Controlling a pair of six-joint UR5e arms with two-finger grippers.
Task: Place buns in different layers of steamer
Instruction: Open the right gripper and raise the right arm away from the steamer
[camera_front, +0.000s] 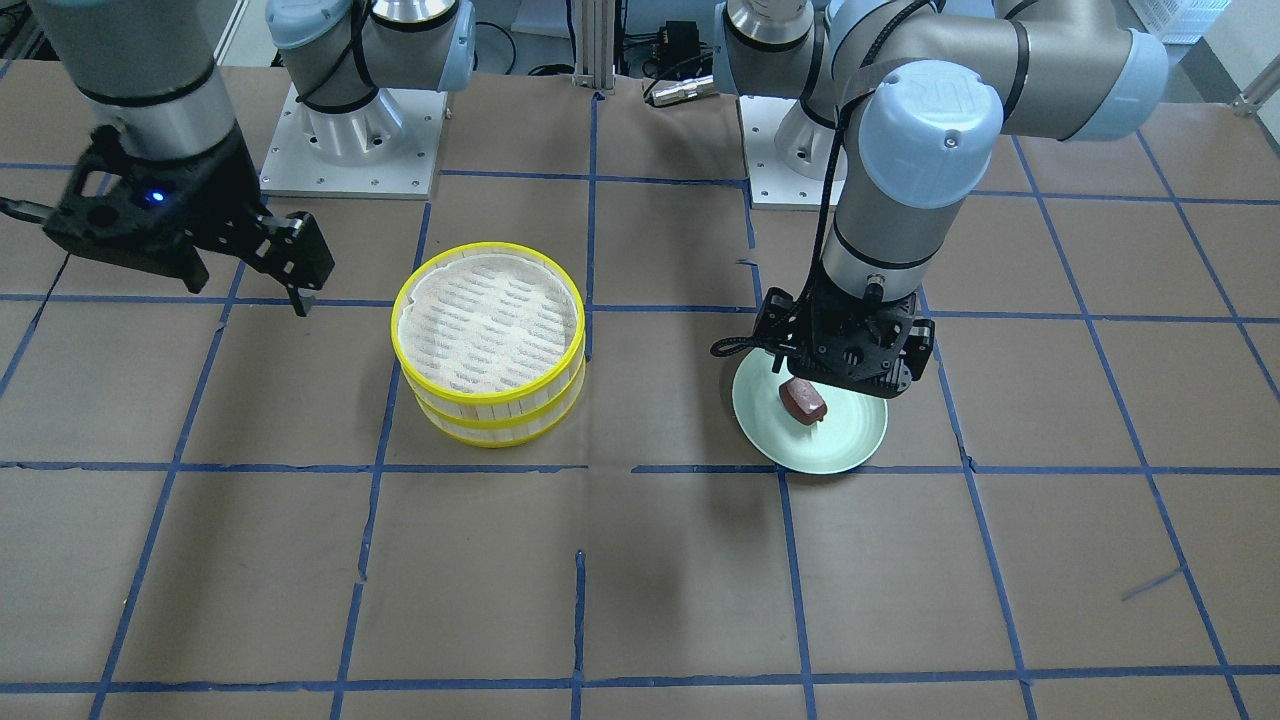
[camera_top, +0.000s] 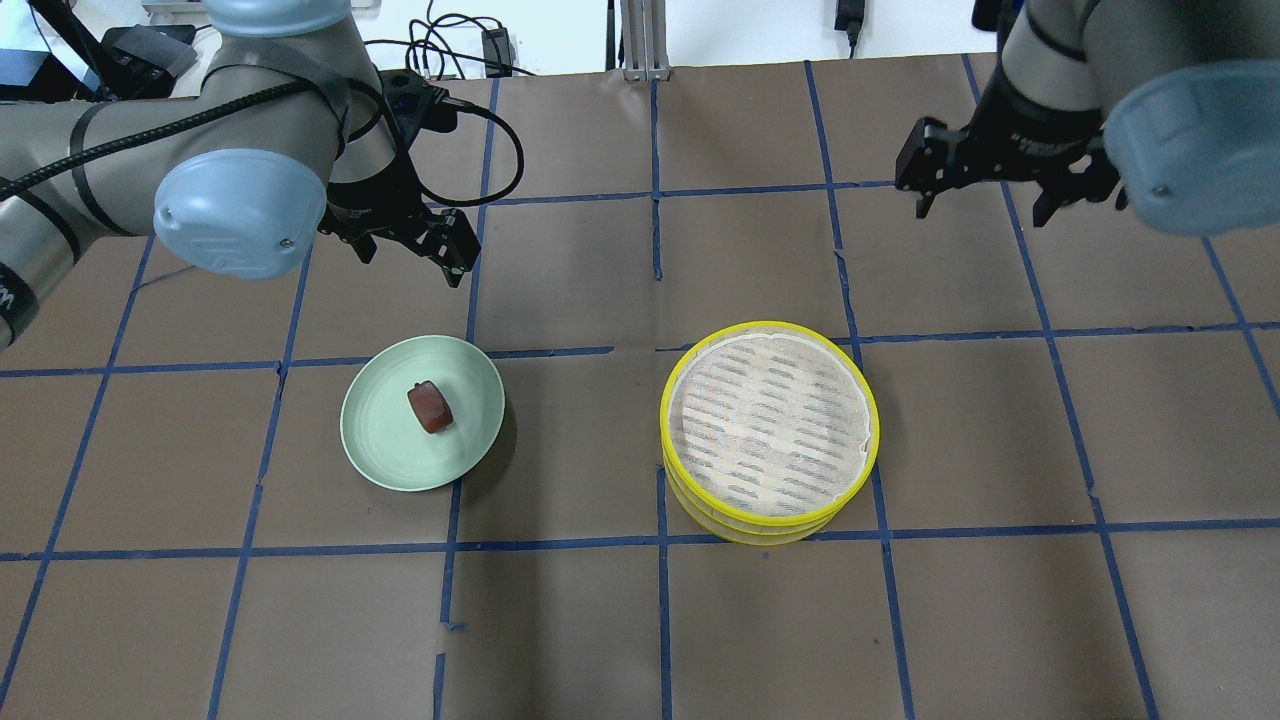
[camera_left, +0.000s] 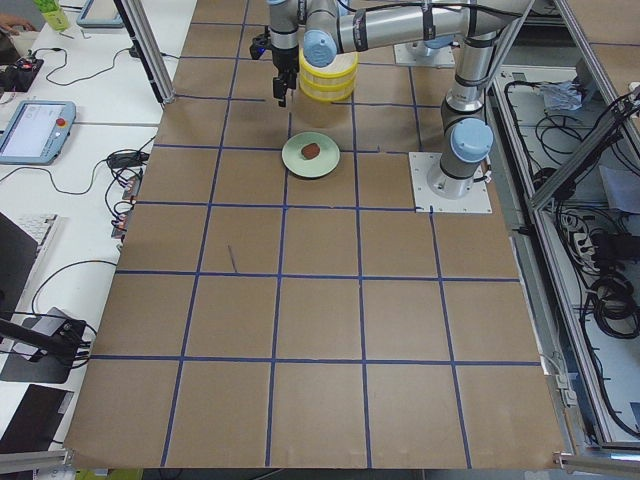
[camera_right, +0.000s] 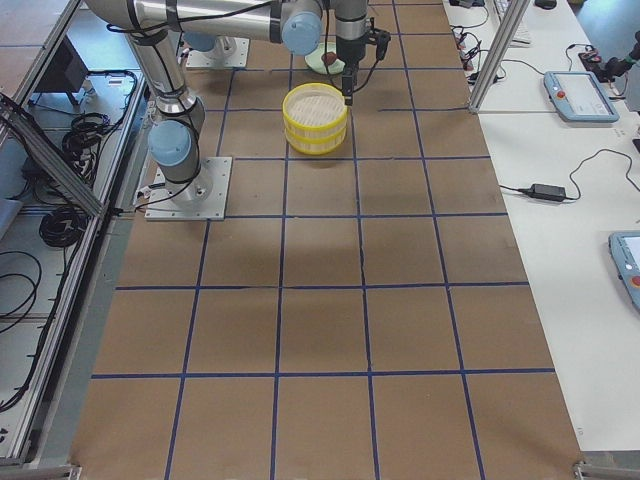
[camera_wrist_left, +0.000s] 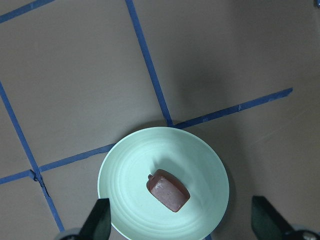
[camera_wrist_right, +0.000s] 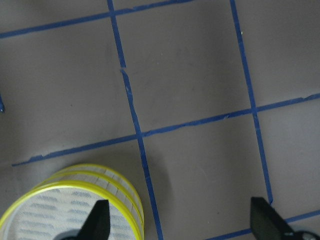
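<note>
Overhead view, right of centre: the two steamer layers (camera_top: 770, 430), round trays stacked one on the other. The rims are bright yellow bands. The walls are pale vertical slats. The upper floor is matt white, pierced by short slots in parallel rows.

Left of centre in the same view, well apart from the stack: a shallow round plate (camera_top: 378, 432), pale green and smooth, with faint concentric rings visible in the left wrist view. The reddish-brown bun (camera_top: 430, 408) lies near the plate's middle. It is a small loaf-shaped block with rounded corners and a slightly glossy skin, set at a slant to the grid.

Both rest on the table (camera_top: 600, 620), covered in matt brown paper and divided into squares by blue tape lines (camera_top: 657, 240), frayed in places.

The left gripper (camera_wrist_left: 182, 223) is black, with its two fingers spread wide. It hangs above the plate and grips nothing. In its wrist view the fingertips sit at the lower left and lower right of the frame, with the bun between them slightly higher up.

The right gripper (camera_wrist_right: 182, 223), at the upper right of the overhead view, likewise has its fingers spread wide and carries nothing. It is raised above bare table beside the stack, whose rim shows at the lower left of its wrist view.
</note>
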